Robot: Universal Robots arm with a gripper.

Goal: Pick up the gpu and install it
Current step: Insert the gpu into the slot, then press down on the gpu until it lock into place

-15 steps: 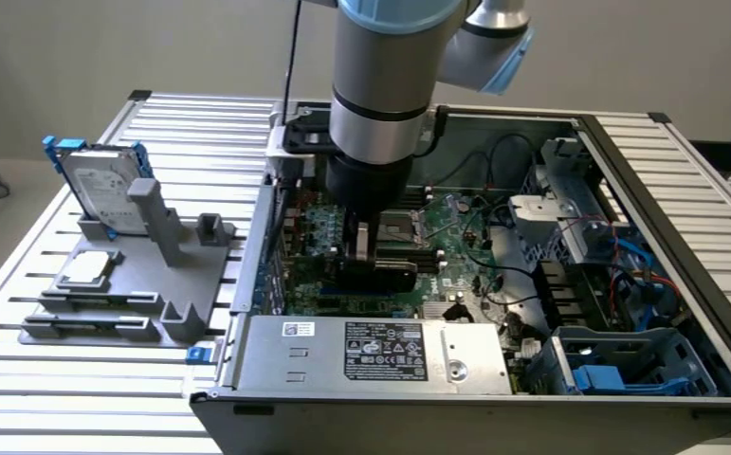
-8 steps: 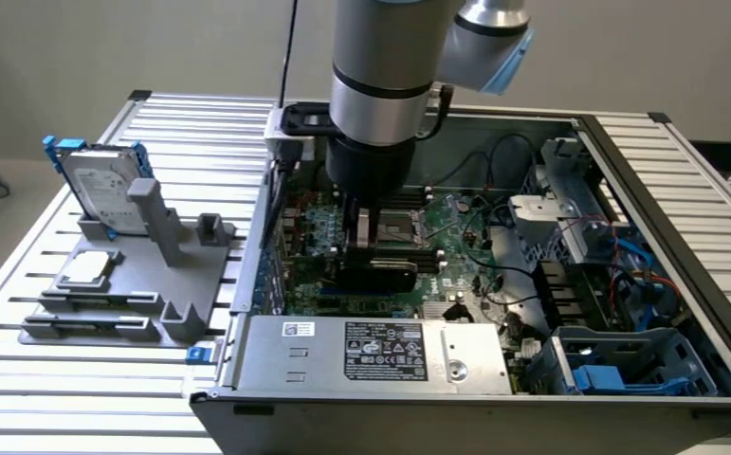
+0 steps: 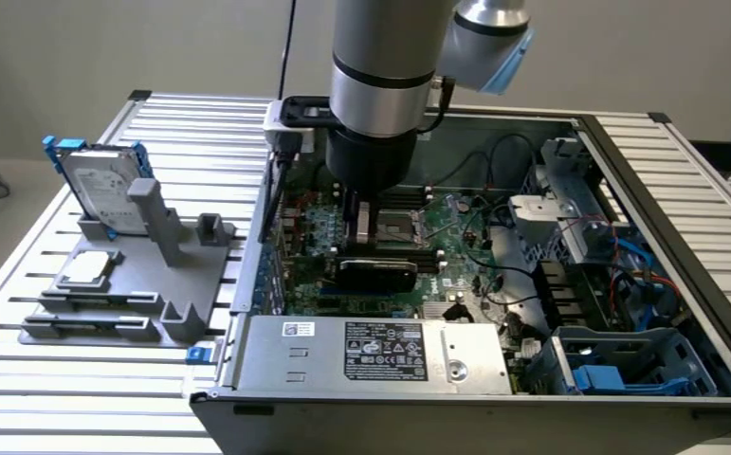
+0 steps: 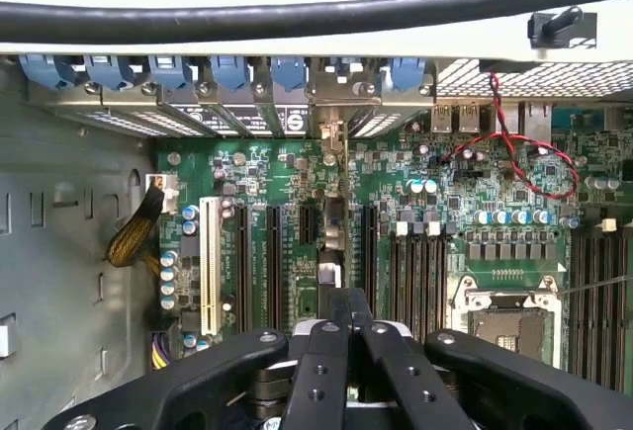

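The gpu [image 3: 375, 272] stands on edge on the green motherboard [image 3: 460, 237] inside the open computer case, its glossy black cover facing the front. In the wrist view the gpu [image 4: 331, 217] shows edge-on, running between the black expansion slots to its metal bracket [image 4: 334, 99] at the case's rear wall. My gripper [image 3: 362, 242] hangs straight down right over the card's upper edge. Its black fingers [image 4: 316, 351] are shut, with the gripper [image 4: 347, 297] tips pressed together just above that edge. I see nothing held between them.
A silver power supply [image 3: 378, 351] sits at the case front and a blue drive cage [image 3: 630, 365] at the front right. The CPU socket [image 4: 504, 321] lies beside the slots, with red wires [image 4: 514, 153] nearby. A hard drive in a blue frame [image 3: 100, 185] stands on a grey holder [image 3: 125, 284] outside the case.
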